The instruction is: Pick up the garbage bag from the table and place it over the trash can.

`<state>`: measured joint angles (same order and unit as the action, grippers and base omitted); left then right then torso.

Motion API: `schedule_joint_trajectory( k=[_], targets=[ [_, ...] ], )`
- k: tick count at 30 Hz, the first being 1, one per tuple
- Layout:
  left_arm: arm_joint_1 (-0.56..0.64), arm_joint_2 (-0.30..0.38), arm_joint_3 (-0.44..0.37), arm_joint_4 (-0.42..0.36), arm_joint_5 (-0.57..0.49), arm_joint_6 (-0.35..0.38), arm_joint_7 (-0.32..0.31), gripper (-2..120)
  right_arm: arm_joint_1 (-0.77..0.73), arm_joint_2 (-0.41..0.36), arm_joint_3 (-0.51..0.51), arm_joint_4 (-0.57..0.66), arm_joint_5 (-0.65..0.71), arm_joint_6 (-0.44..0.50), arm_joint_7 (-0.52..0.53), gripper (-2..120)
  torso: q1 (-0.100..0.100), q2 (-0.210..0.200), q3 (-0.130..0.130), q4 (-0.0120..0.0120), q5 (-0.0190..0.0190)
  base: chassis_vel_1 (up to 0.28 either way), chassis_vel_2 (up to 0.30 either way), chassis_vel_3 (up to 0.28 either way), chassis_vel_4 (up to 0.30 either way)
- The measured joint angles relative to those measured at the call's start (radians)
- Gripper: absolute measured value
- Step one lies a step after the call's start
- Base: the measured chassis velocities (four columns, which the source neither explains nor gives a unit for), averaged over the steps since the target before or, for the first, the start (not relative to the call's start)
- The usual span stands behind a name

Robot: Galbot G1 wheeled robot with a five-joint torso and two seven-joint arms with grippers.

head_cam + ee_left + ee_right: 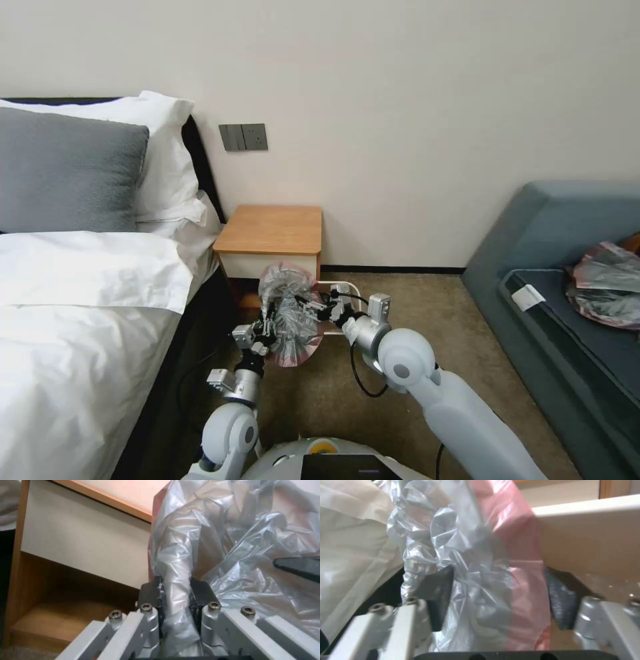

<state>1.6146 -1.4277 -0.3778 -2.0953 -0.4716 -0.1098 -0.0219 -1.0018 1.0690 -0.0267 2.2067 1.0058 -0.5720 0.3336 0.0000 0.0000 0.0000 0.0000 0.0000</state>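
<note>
The garbage bag (291, 313), crumpled translucent grey with a pinkish-red rim, hangs in the air in front of the table (270, 230), between both grippers. My left gripper (265, 328) is shut on a twisted fold of the bag (176, 580), its pads (150, 595) pinching the plastic. My right gripper (321, 309) is at the bag's right side, its jaws wide apart with grey and pink plastic (493, 562) lying between the fingers (561, 605). The trash can (586, 537), cream with a rolled rim, stands just behind the bag; a bit of its rim (353, 289) shows in the head view.
A bed (80, 313) with white sheets runs along the left. A blue-grey sofa (553, 280) on the right carries a heap of grey and pink bags (607, 283). Brown carpet lies between them, with a black cable (360, 383) hanging from my right arm above it.
</note>
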Motion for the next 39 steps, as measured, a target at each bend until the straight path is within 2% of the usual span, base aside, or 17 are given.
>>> schedule_joint_trajectory(
  k=[2, 6, 8, 10, 13, 16, 26, 39],
  targets=[
    [0.000, 0.000, 0.001, 0.000, 0.000, 0.000, -0.001, 11, 0.000, 0.001, -0.002, -0.001, -0.007, 0.001, -0.005, 55, 0.000, 0.000, 0.000, 0.0000, 0.0000, 0.000, 0.000, 0.000, 0.000],
    [0.002, 0.001, 0.002, -0.006, -0.015, 0.006, -0.009, 11, -0.002, 0.000, -0.004, -0.003, -0.030, 0.008, -0.022, 37, 0.000, 0.000, 0.000, 0.0001, 0.0000, 0.000, 0.000, 0.000, 0.000],
    [0.002, 0.001, 0.003, -0.008, -0.022, 0.010, -0.012, 11, -0.003, -0.001, -0.004, -0.004, -0.035, 0.009, -0.025, 34, 0.000, 0.000, 0.000, 0.0001, 0.0001, 0.000, 0.000, 0.000, 0.000],
    [-0.001, 0.000, 0.003, -0.009, -0.028, 0.016, -0.017, 11, -0.004, -0.005, -0.004, -0.008, -0.047, 0.014, -0.038, 22, 0.000, 0.000, 0.000, 0.0000, 0.0000, 0.000, 0.000, 0.000, 0.000],
    [-0.005, 0.000, 0.003, -0.007, -0.032, 0.018, -0.021, 11, -0.003, -0.006, -0.004, -0.009, -0.052, 0.019, -0.043, 15, 0.000, 0.000, 0.000, 0.0000, 0.0000, 0.000, 0.000, 0.000, 0.000],
    [-0.006, 0.000, 0.003, -0.002, -0.032, 0.020, -0.024, 11, -0.003, -0.010, -0.003, -0.012, -0.069, 0.030, -0.055, 2, 0.000, 0.000, 0.000, 0.0000, 0.0000, 0.000, 0.000, 0.000, 0.000],
    [-0.005, 0.000, -0.002, 0.008, -0.032, 0.020, -0.025, 11, -0.007, -0.019, 0.003, -0.002, -0.087, 0.050, -0.067, 0, 0.000, 0.000, 0.000, 0.0001, 0.0000, 0.000, 0.000, 0.000, 0.000],
    [0.006, 0.011, -0.011, 0.017, -0.030, 0.011, -0.021, 11, -0.035, -0.116, 0.134, 0.017, -0.092, 0.086, -0.111, 0, 0.000, 0.000, 0.000, 0.0000, 0.0001, 0.000, 0.000, 0.000, 0.000]
  ],
)
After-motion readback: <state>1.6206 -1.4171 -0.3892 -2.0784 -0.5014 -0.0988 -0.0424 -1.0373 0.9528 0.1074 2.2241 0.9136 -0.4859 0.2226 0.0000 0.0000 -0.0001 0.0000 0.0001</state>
